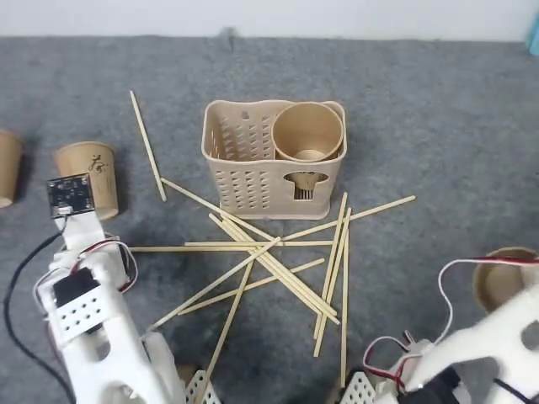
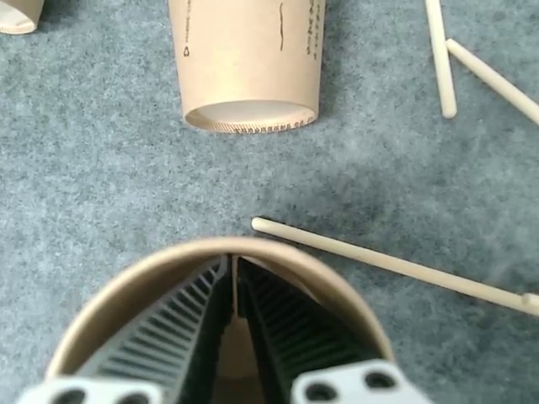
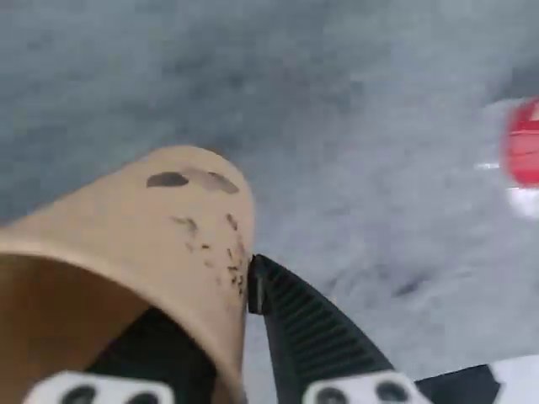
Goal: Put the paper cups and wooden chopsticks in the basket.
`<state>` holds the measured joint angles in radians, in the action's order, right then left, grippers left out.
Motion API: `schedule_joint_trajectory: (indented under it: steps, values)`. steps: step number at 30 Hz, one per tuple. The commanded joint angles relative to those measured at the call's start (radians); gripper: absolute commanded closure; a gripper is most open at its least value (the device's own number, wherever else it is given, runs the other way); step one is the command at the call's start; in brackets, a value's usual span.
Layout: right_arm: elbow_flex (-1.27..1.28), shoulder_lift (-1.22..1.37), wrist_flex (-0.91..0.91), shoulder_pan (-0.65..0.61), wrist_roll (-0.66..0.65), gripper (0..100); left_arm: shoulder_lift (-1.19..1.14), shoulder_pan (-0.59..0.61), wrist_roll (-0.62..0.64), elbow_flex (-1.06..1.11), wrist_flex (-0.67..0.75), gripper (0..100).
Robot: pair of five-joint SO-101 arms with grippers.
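Wondering what sits between the arms and the basket (image 1: 253, 181); is it just that heap of chopsticks (image 1: 271, 244)?

Reply: yep; pale wooden sticks, thin and round-tipped, crisscrossed on the grey felt mat (image 1: 438, 101) right in front of the basket; one stray stick (image 1: 147, 145) lies off beside it; further that way a tipped cup (image 1: 88, 172) lies on its side, and an edge cup (image 1: 7, 168) is cut off by the frame.

OP: and the basket itself?

Reply: beige plastic, slotted walls, rounded corners, a divider inside; the stowed cup (image 1: 307, 130), brown paper, stands upright with its mouth up in the compartment on the right of the high view.

OP: grippers?

Reply: right gripper (image 3: 244, 282) is clamped on the wall of the carried cup (image 3: 143, 219), one ribbed black finger inside, one outside; that cup shows at the lower right of the high view, well apart from the basket; left gripper (image 2: 233, 269) has its ribbed jaws pressed nearly together over the mouth of the near cup (image 2: 139, 278); can't tell if they touch it; a chopstick end lies just past that rim.
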<state>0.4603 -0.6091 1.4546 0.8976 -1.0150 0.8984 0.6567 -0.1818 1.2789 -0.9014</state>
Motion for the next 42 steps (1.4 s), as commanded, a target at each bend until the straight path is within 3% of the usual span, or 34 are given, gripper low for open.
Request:
schedule_joint_trajectory:
  steps: [1,5,12,15,20,26,34,42]
  values:
    - [-0.133,0.068,0.185,-0.021,0.014,99.2,0.006,-0.008,0.003,-0.002,0.023,99]
    - [-0.245,0.199,0.338,-0.028,0.017,99.2,0.0,-0.026,0.003,-0.001,0.043,99]
    - [-0.276,0.383,0.314,-0.044,0.124,99.2,0.0,-0.043,0.003,-0.001,0.044,99]
    - [-0.258,0.446,0.199,-0.047,0.172,99.1,0.0,-0.043,0.003,-0.001,0.044,99]
    - [-0.12,0.481,-0.16,-0.031,0.221,98.9,0.0,-0.043,0.003,-0.001,0.044,99]
    - [0.028,0.404,-0.228,-0.035,0.141,79.1,0.0,-0.043,0.003,-0.001,0.044,99]
    - [-0.029,0.275,-0.226,-0.044,0.203,90.1,0.0,-0.043,0.003,-0.001,0.044,99]
    - [-0.044,0.18,-0.186,-0.021,0.216,91.2,0.0,-0.041,0.003,-0.001,0.044,99]
